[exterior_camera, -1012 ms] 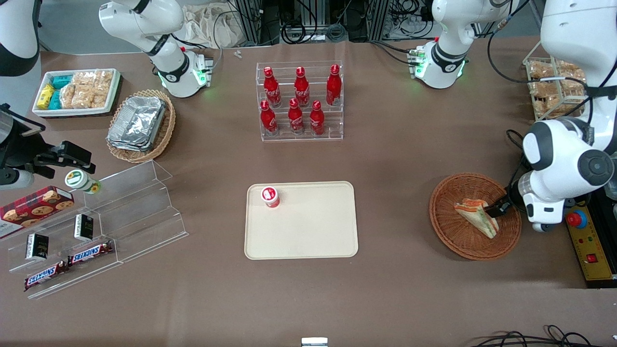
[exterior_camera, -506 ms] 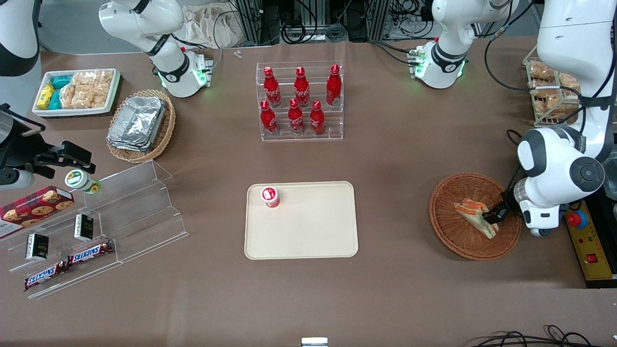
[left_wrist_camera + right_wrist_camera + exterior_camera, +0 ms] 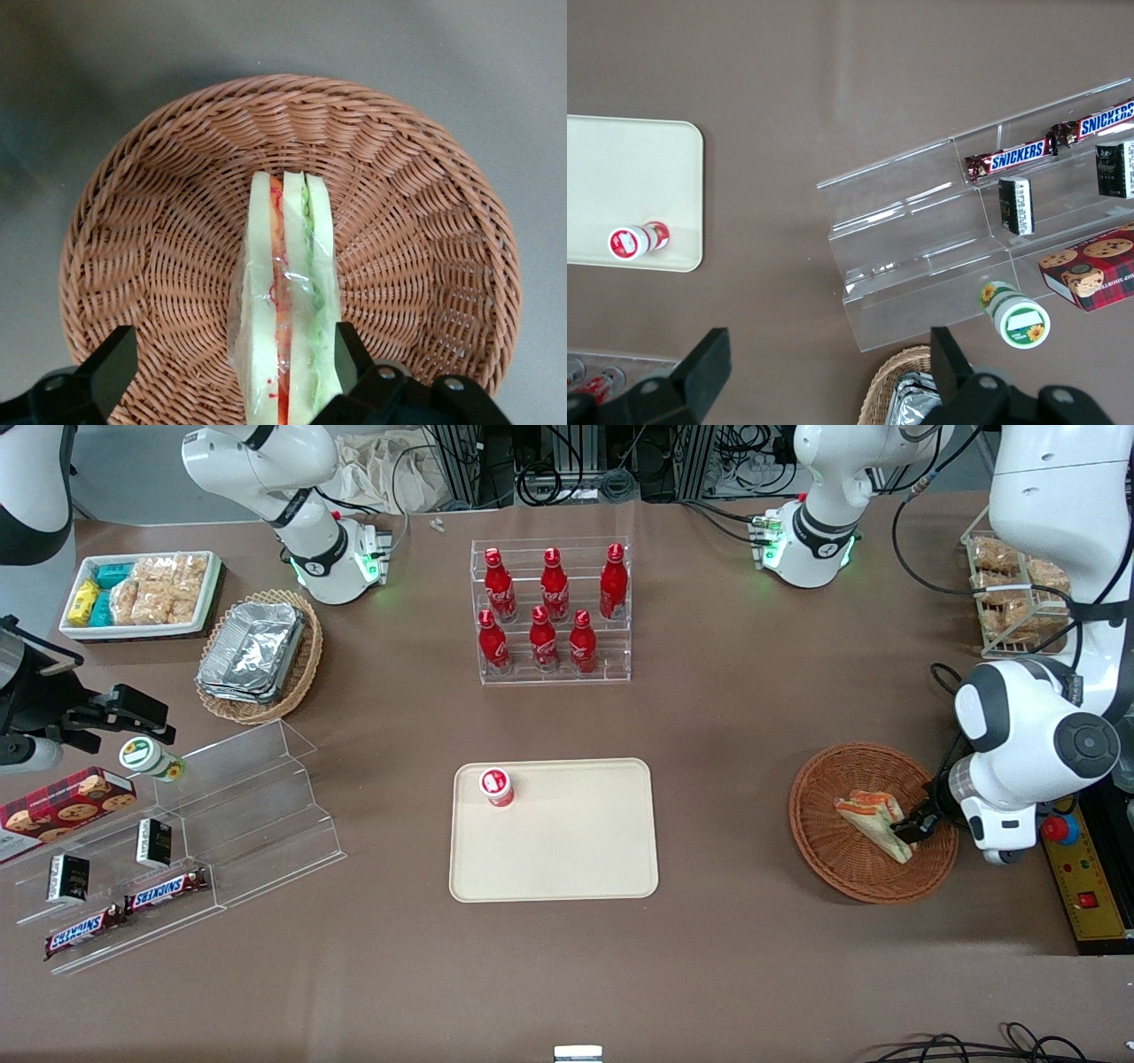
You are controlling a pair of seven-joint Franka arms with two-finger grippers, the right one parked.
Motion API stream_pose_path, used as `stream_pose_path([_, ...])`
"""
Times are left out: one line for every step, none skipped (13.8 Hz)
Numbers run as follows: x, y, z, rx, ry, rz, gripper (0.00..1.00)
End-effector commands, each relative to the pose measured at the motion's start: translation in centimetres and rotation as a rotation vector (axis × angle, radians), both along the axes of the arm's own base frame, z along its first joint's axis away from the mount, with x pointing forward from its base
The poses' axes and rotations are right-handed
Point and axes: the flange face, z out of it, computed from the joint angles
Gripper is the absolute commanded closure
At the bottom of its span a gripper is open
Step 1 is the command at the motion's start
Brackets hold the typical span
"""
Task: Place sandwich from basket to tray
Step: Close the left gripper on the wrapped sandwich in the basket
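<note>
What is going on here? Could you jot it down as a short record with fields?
sandwich: standing on edge inside the basket
gripper: above the basket, open, one finger on each side of the sandwich
grasp: not closed yet; one finger sits close to the bread, the other apart from it
tray: holds only a small red-and-white container
step left: lower, close, lift, carry the sandwich to the tray

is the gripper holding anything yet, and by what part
Nothing is held. The gripper is open above the basket, both fingers standing clear of the sandwich.
</note>
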Motion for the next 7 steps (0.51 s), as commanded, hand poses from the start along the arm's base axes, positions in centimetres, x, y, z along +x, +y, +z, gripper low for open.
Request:
stream_pose_path([1.1, -0.4, -1.0, -0.003, -0.009, 0.026, 0.01])
stream_pose_path([1.1, -0.4, -1.7, -0.003, 0.002, 0.026, 0.01])
stream_pose_path([1.2, -0.3, -2.2, -0.002, 0.006, 0.027, 0.01])
stream_pose_path([1.3, -0.3, -2.6, -0.002, 0.003, 0.027, 0.01])
stream_pose_path([1.4, -0.3, -3.0, -0.002, 0.002, 0.027, 0.01])
stream_pose_path([1.4, -0.3, -3.3, -0.002, 0.002, 0.028, 0.01])
stream_pose_path([1.4, -0.4, -3.5, -0.002, -0.001, 0.026, 0.01])
